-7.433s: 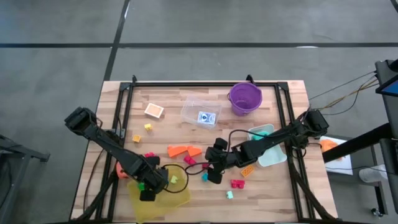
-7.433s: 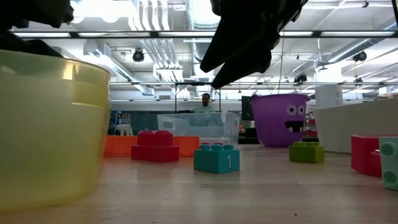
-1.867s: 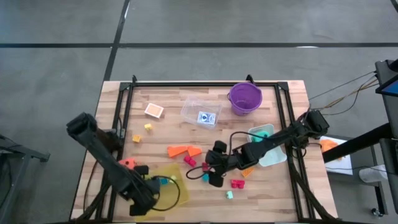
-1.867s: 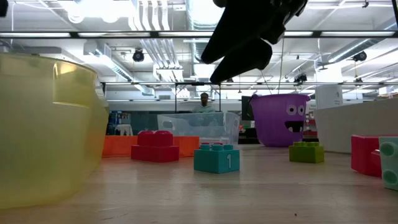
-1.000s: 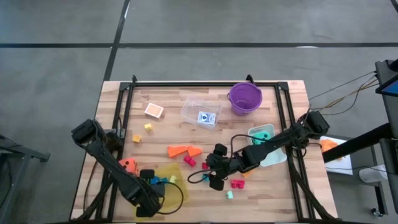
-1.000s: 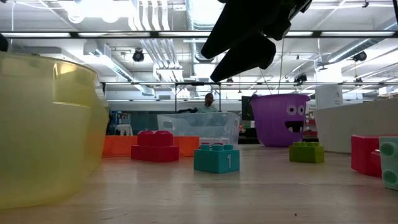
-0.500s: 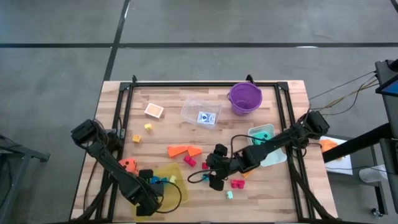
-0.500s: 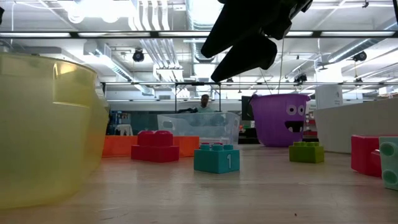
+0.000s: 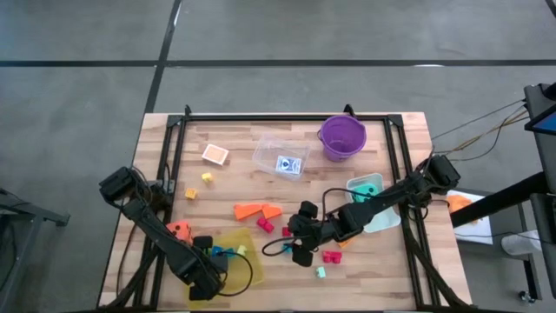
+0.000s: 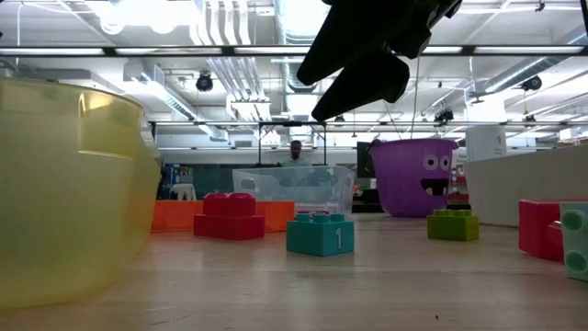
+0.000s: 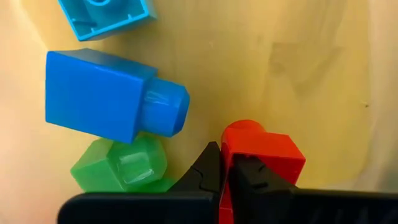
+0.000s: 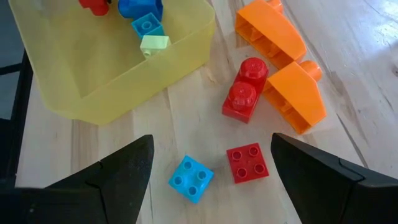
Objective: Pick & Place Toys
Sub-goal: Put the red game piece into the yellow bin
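My left gripper (image 9: 207, 265) is down inside the flat yellow tray (image 9: 246, 236) at the table's near left. Its fingers (image 11: 225, 163) are almost closed on a red brick (image 11: 264, 152). A blue brick (image 11: 102, 93), a light-blue brick (image 11: 106, 15) and a green brick (image 11: 124, 165) lie on the tray floor beside it. My right gripper (image 9: 300, 243) hangs open above the table's near middle. Under it a light-blue brick (image 12: 191, 179) and a flat red brick (image 12: 247, 163) lie on the wood between its fingers, untouched. My left gripper pinches the red brick by one thin edge (image 11: 231, 149) between its two fingertips; a sliver of red shows in the narrow gap. The fingers come from above, pointing down into the tray. I cannot tell whether the brick rests on the tray floor or hangs just above it.
Two orange wedges (image 12: 280, 62) and a red two-stud brick (image 12: 244, 92) lie beyond the right gripper. A purple bucket (image 9: 342, 136), a clear tub (image 9: 280, 155) and a small peach block stand at the far side. A teal container (image 9: 369, 196) sits under the right arm.
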Controlling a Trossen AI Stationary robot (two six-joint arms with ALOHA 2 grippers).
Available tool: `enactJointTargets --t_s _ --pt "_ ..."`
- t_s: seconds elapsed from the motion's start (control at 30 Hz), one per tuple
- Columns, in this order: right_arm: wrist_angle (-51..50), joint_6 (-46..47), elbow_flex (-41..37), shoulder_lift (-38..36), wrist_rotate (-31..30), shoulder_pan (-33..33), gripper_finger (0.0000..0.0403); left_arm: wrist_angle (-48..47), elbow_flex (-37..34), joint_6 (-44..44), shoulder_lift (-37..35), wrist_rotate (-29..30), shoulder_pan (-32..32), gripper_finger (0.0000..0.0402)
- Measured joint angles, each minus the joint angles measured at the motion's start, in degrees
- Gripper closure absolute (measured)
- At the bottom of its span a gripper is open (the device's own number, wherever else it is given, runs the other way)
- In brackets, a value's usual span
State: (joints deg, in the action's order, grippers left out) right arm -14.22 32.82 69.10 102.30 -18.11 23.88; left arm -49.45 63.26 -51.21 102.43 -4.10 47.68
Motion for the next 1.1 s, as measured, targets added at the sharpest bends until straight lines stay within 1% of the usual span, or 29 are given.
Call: enactJointTargets --t_s 0.37,0.5,0.6,0.9,1.1 --pt "0.0 0.0 0.0 0.0 0.0 0.0 0.0083 0.4 0.0 0.3 0.0 -0.1 0.0 0.0399" --pt "0.0 0.0 0.0 0.0 0.0 0.0 0.0083 0.4 0.0 0.6 0.0 -2.3 0.0 0.0390" --pt "0.0 0.0 0.0 0.0 0.0 0.0 0.0083 0.4 0.0 0.8 0.0 -2.8 0.0 0.0368" --pt "0.0 0.0 0.0 0.0 0.0 0.0 0.0083 0.4 0.0 1.7 0.0 -2.9 0.0 0.0280" --pt "0.0 0.0 0.0 0.0 0.0 0.0 0.0083 0.4 0.0 1.7 0.0 -3.5 -0.1 0.0232"
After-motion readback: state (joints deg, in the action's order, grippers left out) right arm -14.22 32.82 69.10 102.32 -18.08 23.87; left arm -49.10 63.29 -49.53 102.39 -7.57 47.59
